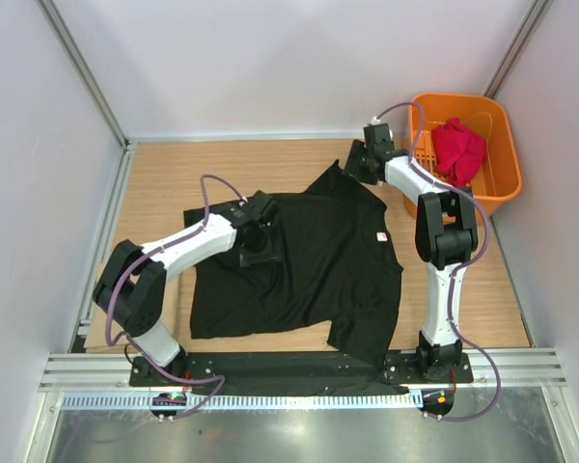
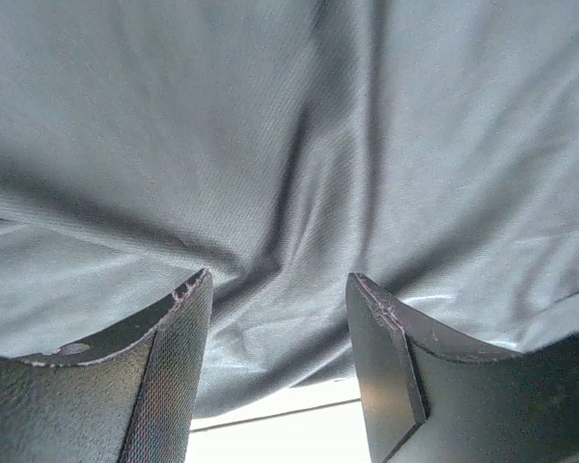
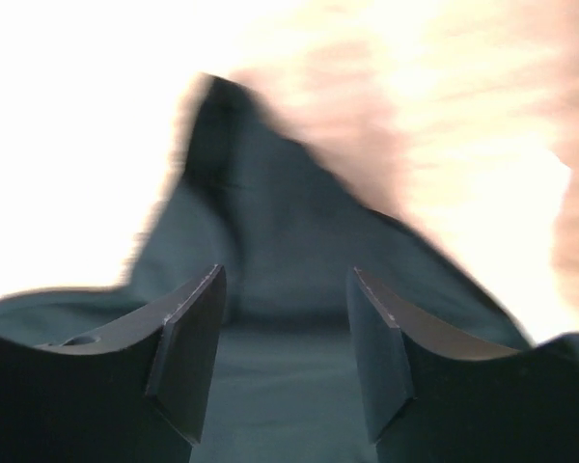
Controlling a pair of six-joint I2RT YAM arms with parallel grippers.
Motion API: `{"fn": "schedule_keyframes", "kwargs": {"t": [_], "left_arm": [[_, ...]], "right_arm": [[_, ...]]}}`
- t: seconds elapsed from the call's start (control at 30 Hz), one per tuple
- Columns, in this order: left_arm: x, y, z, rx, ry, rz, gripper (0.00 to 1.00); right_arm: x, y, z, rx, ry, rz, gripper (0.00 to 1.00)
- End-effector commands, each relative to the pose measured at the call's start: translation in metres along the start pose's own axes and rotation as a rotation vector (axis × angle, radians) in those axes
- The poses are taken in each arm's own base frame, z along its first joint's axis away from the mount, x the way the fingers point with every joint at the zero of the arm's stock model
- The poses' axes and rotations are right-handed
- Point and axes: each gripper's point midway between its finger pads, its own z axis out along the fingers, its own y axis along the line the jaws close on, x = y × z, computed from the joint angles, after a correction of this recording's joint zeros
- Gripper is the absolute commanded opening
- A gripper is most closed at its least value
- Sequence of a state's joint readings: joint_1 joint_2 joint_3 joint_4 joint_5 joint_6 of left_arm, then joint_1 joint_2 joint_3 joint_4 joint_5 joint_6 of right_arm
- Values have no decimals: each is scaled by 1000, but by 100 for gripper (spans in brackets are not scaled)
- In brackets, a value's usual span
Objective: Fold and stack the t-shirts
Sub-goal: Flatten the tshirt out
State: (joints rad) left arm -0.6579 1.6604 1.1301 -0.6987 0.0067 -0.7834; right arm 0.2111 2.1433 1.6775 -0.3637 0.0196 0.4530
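At left, your left claw [image 1: 254,241] hangs low over the left half of the black t-shirt [image 1: 318,275], its fingers apart and holding nothing. Its wrist view shows a soft ridge of cloth running up between the two pads [image 2: 179,328].

The shirt lies spread but rumpled across the wooden surface [image 1: 174,174], with one sleeve at the front edge between the arm bases.

At right, your right claw [image 1: 357,166] reaches to the shirt's far corner, also parted and empty. Its wrist view is blurred, showing a raised peak of dark fabric just ahead of the fingertips [image 3: 198,309].

Farther right, the red t-shirt [image 1: 459,149] sits bunched inside the orange basket [image 1: 454,97], well apart from the work.

The step in hand looks like taking hold for a first fold. To do it well:
- Close on one layer at an edge or corner, not on a mid-panel wrinkle.
- Seat the far corner fully between the right fingers before lifting.
- Raise both sides together so the cloth drapes flat rather than twisting.
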Motion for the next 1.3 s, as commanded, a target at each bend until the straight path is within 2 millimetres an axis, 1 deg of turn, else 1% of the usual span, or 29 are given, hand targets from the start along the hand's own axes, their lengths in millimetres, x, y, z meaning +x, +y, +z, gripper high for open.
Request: {"fn": "schedule_keyframes", "kwargs": {"t": [0.0,0.03,0.07,0.13,0.17,0.2,0.23,0.37,0.53,0.6,0.63,0.67,0.7,0.73,0.83,0.93,0.97,1.0,1.03,1.07,1.1,1.13,1.17,1.2,1.23,1.27], "left_arm": [[-30,5,-34,-34,-109,16,59],[-37,3,-41,-25,-126,14,59],[-38,4,-44,-27,-124,11,59],[-44,4,-54,-7,-148,-5,59],[-46,6,-57,-2,-154,-18,59],[-48,7,-62,6,-166,-25,59],[-47,9,-63,9,-165,-31,59],[-50,17,-68,17,-165,-68,59],[-51,23,-74,21,-177,-85,59],[-51,25,-74,20,-174,-90,59],[-51,26,-75,20,-178,-93,59],[-51,28,-76,20,-180,-96,59],[-51,28,-77,20,-181,-95,59],[-50,30,-77,19,-181,-97,59],[-51,33,-78,16,-186,-104,59],[-51,37,-77,11,-183,-112,59],[-52,37,-77,13,-185,-116,59],[-53,38,-76,10,-186,-119,59],[-54,39,-74,4,-188,-121,59],[-56,41,-73,1,-192,-125,60],[-56,43,-68,-8,-188,-128,60],[-60,43,-66,-9,-198,-127,61],[-63,48,-64,-25,-197,-133,61],[-67,50,-62,-28,-196,-140,62],[-71,52,-59,-34,-194,-145,62],[-77,58,-59,-40,-197,-159,63]], "right_arm": [[-23,53,-3,-198,-43,24,58],[-22,55,0,-210,-39,29,55],[-24,58,2,-223,-52,34,47],[-19,62,7,-250,-42,46,41],[-19,66,9,-254,-45,40,40],[-14,65,15,-249,-34,38,40],[-16,67,16,-257,-35,39,40],[-5,70,24,-254,-7,33,41],[6,71,33,-249,12,26,40],[7,75,34,-258,12,25,33],[6,80,32,-269,7,24,27],[4,84,31,-278,4,35,13],[3,86,31,-281,1,40,8],[-4,91,27,-289,-15,43,6],[-17,103,18,-290,-55,69,4],[-27,118,16,-332,-80,156,1],[-35,128,16,-372,-113,179,1],[-40,141,15,-415,-116,278,1],[-32,154,24,-490,-86,333,9],[-56,181,15,-653,-169,388,13],[-43,183,38,-699,-125,450,17],[-57,207,20,-829,-78,531,26],[-71,214,9,-915,-109,541,30],[-78,208,3,-933,-113,557,34],[-83,205,-4,-942,-140,520,43],[-79,195,-2,-888,-119,490,48]]}}
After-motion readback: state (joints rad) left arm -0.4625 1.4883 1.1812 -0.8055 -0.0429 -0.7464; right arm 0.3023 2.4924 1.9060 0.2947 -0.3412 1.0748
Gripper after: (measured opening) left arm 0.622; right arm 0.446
